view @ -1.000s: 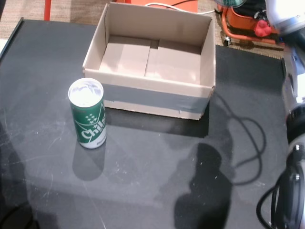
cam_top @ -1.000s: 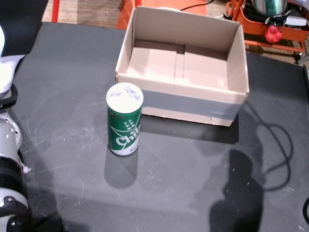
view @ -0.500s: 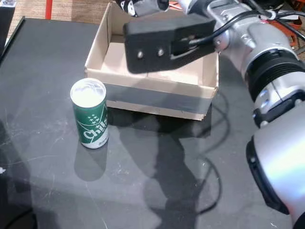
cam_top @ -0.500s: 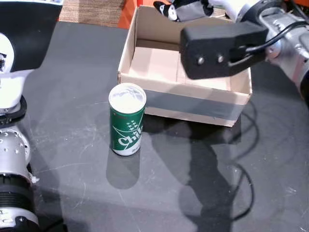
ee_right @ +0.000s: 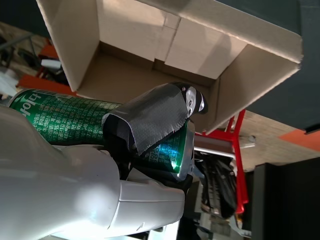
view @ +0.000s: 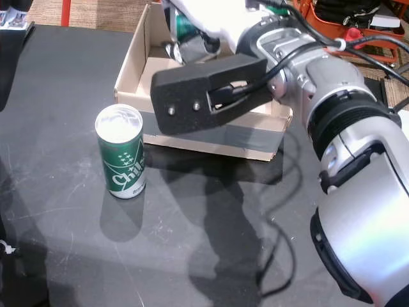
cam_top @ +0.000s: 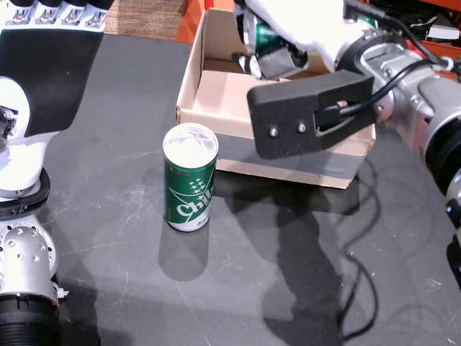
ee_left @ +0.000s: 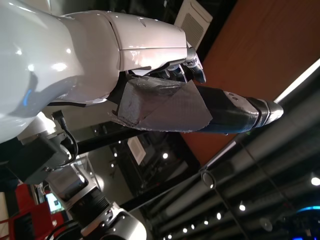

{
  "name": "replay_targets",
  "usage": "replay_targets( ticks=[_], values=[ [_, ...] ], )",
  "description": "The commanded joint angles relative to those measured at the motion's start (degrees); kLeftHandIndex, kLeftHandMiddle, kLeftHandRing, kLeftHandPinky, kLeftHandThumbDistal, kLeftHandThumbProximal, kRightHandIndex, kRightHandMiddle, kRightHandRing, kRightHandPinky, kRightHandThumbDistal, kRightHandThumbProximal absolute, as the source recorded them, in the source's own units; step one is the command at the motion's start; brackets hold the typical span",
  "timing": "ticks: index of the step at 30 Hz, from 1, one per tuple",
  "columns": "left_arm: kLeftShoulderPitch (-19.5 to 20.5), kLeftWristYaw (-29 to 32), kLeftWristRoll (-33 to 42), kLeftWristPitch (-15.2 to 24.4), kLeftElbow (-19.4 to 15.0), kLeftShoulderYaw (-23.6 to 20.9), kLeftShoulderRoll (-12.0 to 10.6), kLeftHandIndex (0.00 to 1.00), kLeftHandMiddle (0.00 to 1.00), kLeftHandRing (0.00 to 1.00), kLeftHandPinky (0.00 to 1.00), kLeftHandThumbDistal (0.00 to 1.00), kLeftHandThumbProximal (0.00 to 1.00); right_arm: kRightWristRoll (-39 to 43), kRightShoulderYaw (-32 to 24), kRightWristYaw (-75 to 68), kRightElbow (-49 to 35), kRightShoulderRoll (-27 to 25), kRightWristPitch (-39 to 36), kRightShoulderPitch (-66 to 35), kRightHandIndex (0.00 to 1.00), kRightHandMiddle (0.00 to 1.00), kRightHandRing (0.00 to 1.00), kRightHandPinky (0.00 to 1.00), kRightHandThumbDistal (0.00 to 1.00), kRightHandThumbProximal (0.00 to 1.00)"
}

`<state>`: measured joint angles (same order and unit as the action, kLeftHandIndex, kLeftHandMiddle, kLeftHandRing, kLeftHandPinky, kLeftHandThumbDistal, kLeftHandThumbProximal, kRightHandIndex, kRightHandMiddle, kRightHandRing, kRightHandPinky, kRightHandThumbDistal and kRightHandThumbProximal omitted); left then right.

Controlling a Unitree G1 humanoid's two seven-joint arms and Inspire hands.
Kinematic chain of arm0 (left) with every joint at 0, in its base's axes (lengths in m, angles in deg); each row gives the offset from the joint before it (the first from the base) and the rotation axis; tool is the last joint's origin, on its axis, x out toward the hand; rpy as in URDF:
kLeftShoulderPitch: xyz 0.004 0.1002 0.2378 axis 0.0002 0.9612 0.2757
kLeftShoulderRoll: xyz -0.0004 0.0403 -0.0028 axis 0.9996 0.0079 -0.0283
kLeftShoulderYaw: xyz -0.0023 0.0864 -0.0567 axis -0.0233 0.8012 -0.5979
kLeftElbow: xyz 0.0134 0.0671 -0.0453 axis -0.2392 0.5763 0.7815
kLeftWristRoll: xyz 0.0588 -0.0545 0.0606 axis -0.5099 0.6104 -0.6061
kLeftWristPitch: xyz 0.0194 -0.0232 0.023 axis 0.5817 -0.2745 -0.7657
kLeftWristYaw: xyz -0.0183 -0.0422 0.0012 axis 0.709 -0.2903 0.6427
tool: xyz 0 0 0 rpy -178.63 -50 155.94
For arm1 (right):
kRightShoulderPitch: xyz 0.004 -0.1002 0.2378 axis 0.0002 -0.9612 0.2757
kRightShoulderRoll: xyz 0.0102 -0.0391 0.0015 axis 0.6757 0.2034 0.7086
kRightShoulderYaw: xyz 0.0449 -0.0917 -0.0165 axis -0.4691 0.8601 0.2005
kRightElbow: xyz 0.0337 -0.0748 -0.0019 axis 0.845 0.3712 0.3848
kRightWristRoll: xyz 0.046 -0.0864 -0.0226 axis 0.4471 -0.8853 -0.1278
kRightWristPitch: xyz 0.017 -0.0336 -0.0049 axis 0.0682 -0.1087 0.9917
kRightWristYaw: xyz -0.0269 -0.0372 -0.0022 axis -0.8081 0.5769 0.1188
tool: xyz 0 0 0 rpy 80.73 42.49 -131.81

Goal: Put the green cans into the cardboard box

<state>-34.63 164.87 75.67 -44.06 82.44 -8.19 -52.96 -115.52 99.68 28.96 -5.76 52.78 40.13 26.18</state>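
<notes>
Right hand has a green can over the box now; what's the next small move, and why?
Probably lower the right hand a little into the cardboard box, then open the fingers. The right wrist view shows it shut on a green can, which hangs above the box floor, and no can shows on the visible floor. A second can stands on the table outside the front wall.
</notes>
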Motion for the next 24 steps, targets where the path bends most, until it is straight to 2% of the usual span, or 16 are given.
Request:
replay_targets(
  ticks=[1, 2, 4, 6, 8, 10, 12, 15, 17, 19, 20, 22, 23, 24],
  values=[
    [1.0, 0.3, 0.0, 0.7, -0.3, 0.2, -0.6, 0.97, 1.0, 0.87, 0.87, 0.79, 0.99, 1.6, -1.2, 1.2, 0.4, -0.6, 0.8, -0.7, 0.13, 0.21, 0.27, 0.42, 0.12, 0.23],
    [0.7, 0.9, 0.2, 1.0, 0.3, 0.1, -0.6, 0.98, 1.0, 0.88, 0.88, 0.77, 1.0, 1.9, -1.4, 1.6, 0.4, -0.7, 1.0, -0.7, 0.16, 0.24, 0.32, 0.42, 0.11, 0.23],
    [0.5, 1.7, 0.6, 1.0, 0.7, 0.0, -0.6, 1.0, 1.0, 0.89, 0.88, 0.77, 1.0, 2.2, -1.7, 2.2, 0.4, -0.9, 1.3, -1.0, 0.15, 0.22, 0.27, 0.41, 0.06, 0.35],
    [0.5, 1.8, 1.0, 0.6, 0.7, 0.0, -0.7, 1.0, 1.0, 0.89, 0.87, 0.79, 1.0, 2.4, -1.8, 2.0, 0.4, -1.1, 1.3, -1.4, 0.09, 0.16, 0.22, 0.35, 0.06, 0.44],
    [0.8, 1.7, 1.4, 0.3, 0.5, 0.0, -0.7, 1.0, 1.0, 0.89, 0.87, 0.76, 1.0, 2.9, -2.2, 2.4, 0.5, -1.1, 1.6, -1.8, 0.06, 0.18, 0.3, 0.21, 0.05, 0.58],
    [1.1, 1.4, 1.4, 0.4, 0.0, 0.1, -0.8, 1.0, 1.0, 0.88, 0.88, 0.77, 1.0, 3.5, -2.8, 3.5, 0.5, -1.0, 2.0, -2.2, 0.09, 0.25, 0.4, 0.17, 0.05, 0.63],
    [1.1, 1.6, 1.6, 0.7, 0.2, 0.1, -1.0, 1.0, 1.0, 0.88, 0.88, 0.77, 1.0, 3.3, -2.9, 3.4, 0.5, -1.0, 2.0, -2.6, 0.16, 0.3, 0.43, 0.28, 0.09, 0.67],
    [1.1, 1.2, 1.3, 0.6, 0.0, 0.2, -1.0, 1.0, 1.0, 0.88, 0.88, 0.81, 1.0, 2.7, -2.6, 2.8, 0.4, -1.2, 1.9, -3.0, 0.16, 0.24, 0.29, 0.32, 0.18, 0.74],
    [1.0, 1.0, 1.2, 0.2, 0.0, 0.3, -0.9, 1.0, 1.0, 0.89, 0.89, 0.8, 1.0, 2.7, -2.6, 3.1, 0.4, -1.3, 1.9, -3.0, 0.19, 0.23, 0.28, 0.39, 0.28, 0.77],
    [1.1, 0.9, 1.2, 0.2, 0.0, 0.3, -1.0, 1.0, 1.0, 0.89, 0.89, 0.82, 1.0, 3.4, -3.2, 4.3, 0.5, -1.3, 2.2, -3.1, 0.35, 0.4, 0.44, 0.5, 0.46, 0.78],
    [1.2, 0.7, 0.9, 0.7, 0.0, 0.3, -1.0, 1.0, 0.99, 0.89, 0.89, 0.82, 1.0, 3.4, -3.3, 4.5, 0.5, -1.2, 2.5, -3.1, 0.47, 0.5, 0.55, 0.58, 0.54, 0.81],
    [1.2, 0.5, 0.3, 1.7, 0.0, 0.3, -1.0, 1.0, 0.98, 0.88, 0.89, 0.82, 1.0, 2.5, -2.4, 4.6, 0.5, -1.2, 3.0, -3.1, 0.69, 0.66, 0.7, 0.73, 0.71, 0.94],
    [1.1, 0.5, 0.2, 1.9, 0.0, 0.3, -1.0, 1.0, 0.98, 0.88, 0.89, 0.82, 1.0, 2.1, -2.0, 4.6, 0.5, -1.2, 3.3, -3.0, 0.74, 0.7, 0.73, 0.77, 0.76, 0.97],
    [1.0, 0.7, 0.4, 1.7, 0.2, 0.3, -1.0, 1.0, 0.98, 0.88, 0.89, 0.8, 1.0, 1.7, -1.7, 4.5, 0.5, -1.2, 3.6, -3.0, 0.76, 0.69, 0.71, 0.8, 0.85, 1.0]
  ],
)
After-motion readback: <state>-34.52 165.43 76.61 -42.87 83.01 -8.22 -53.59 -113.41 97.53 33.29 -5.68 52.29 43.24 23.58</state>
